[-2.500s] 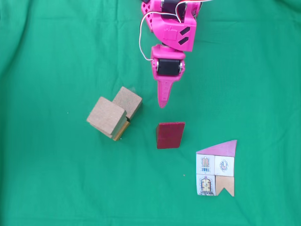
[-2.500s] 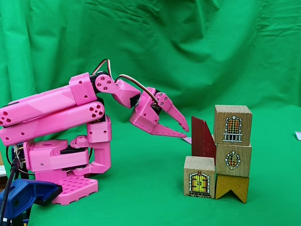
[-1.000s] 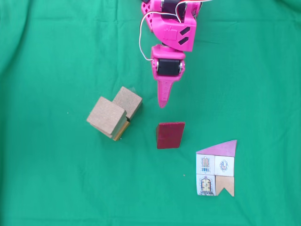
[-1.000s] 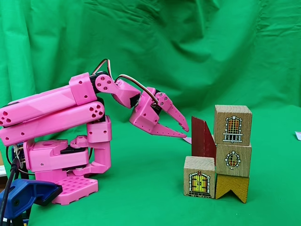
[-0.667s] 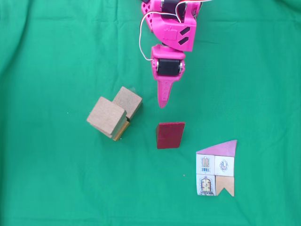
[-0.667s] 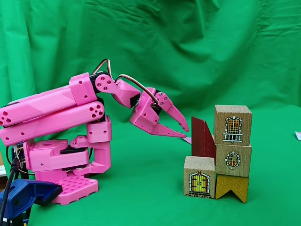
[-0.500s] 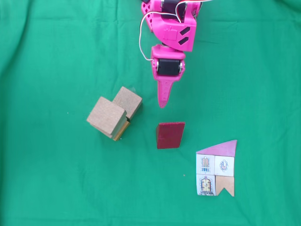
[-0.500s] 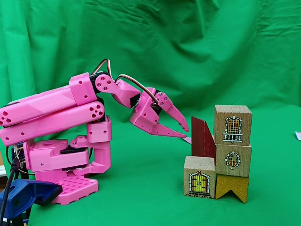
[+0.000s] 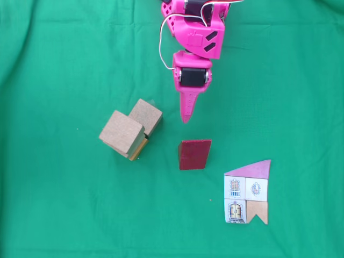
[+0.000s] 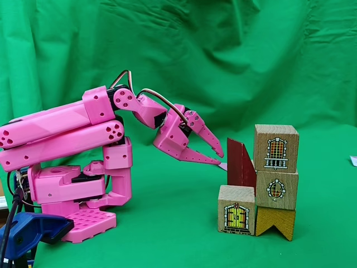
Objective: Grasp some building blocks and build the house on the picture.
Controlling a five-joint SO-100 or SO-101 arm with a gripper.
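Note:
In a fixed view from above, two tan cubes (image 9: pixel 122 133) (image 9: pixel 145 115) sit together with a yellow-edged piece (image 9: pixel 140 148) under the larger-looking one. A dark red slant-topped block (image 9: pixel 194 154) lies to their right. The house picture (image 9: pixel 247 192) lies flat at the lower right. My pink gripper (image 9: pixel 185 119) points down the frame, its tip just short of the red block. From the side, two window cubes (image 10: pixel 275 148) stack on a yellow notched block (image 10: pixel 274 221), beside a door cube (image 10: pixel 236 209). The red block (image 10: pixel 241 163) stands behind. The gripper (image 10: pixel 221 158) hangs left of it, open and holding nothing.
Green cloth (image 9: pixel 64 204) covers the table and hangs as a backdrop (image 10: pixel 234 56). The arm's pink base (image 10: pixel 72 192) stands at the left of the side view, with a blue clamp (image 10: pixel 28 231) in front. A white scrap (image 10: pixel 352 161) lies at the right edge.
The arm has sagged by a few pixels in the side view. The blocks and the card have not moved.

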